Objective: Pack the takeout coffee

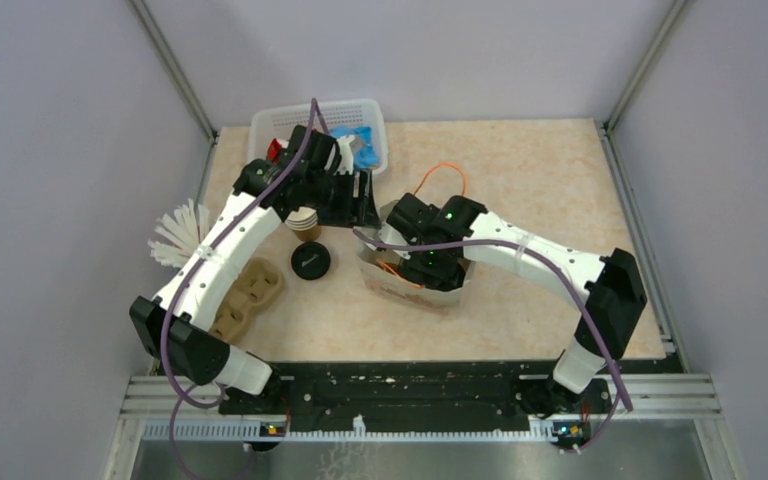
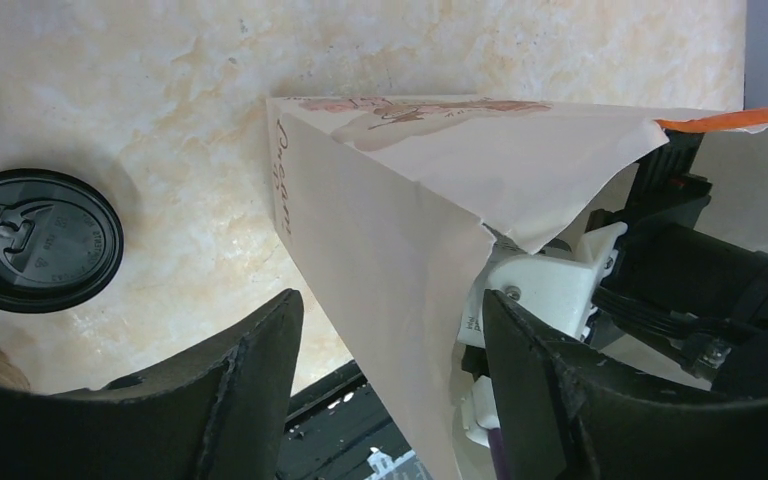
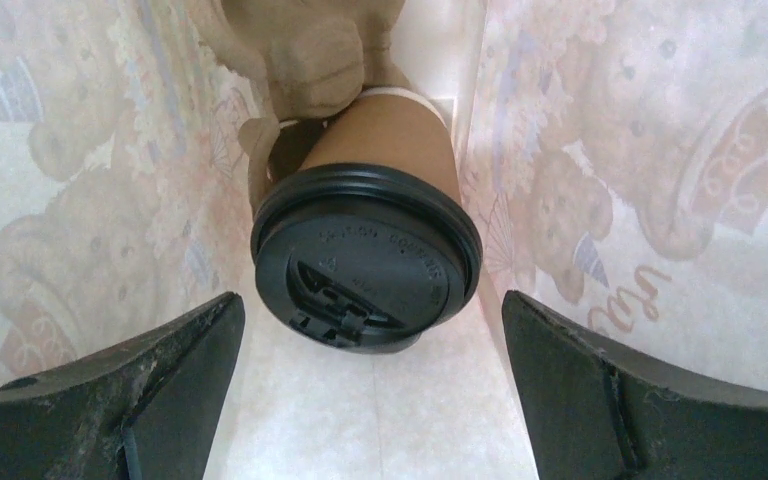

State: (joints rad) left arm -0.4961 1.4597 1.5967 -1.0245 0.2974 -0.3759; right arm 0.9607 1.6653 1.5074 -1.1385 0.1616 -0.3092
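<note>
The takeout coffee point(image 3: 365, 262) sits inside the printed paper bag point(image 2: 380, 230) near the middle of the desk point(image 2: 180, 120). The right end effector point(image 3: 372, 310) reaches into the bag, its jaws spread wide on either side of the cup and clear of it. The left end effector point(image 2: 390, 300) is open, with the bag's wall between its fingers. A loose black lid point(image 2: 35, 240) lies left of the bag.

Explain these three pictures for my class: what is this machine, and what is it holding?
Two robot arms stand at the near edge of a table. One picture looks down from above; the others come from wrist cameras. On the table: a paper bag, a loose black lid, stacked cups and a pulp cup carrier. The right pincer is open inside the bag, either side of the takeout coffee, not touching it. The left pincer is open astride the bag's wall. Nothing is held.
</note>
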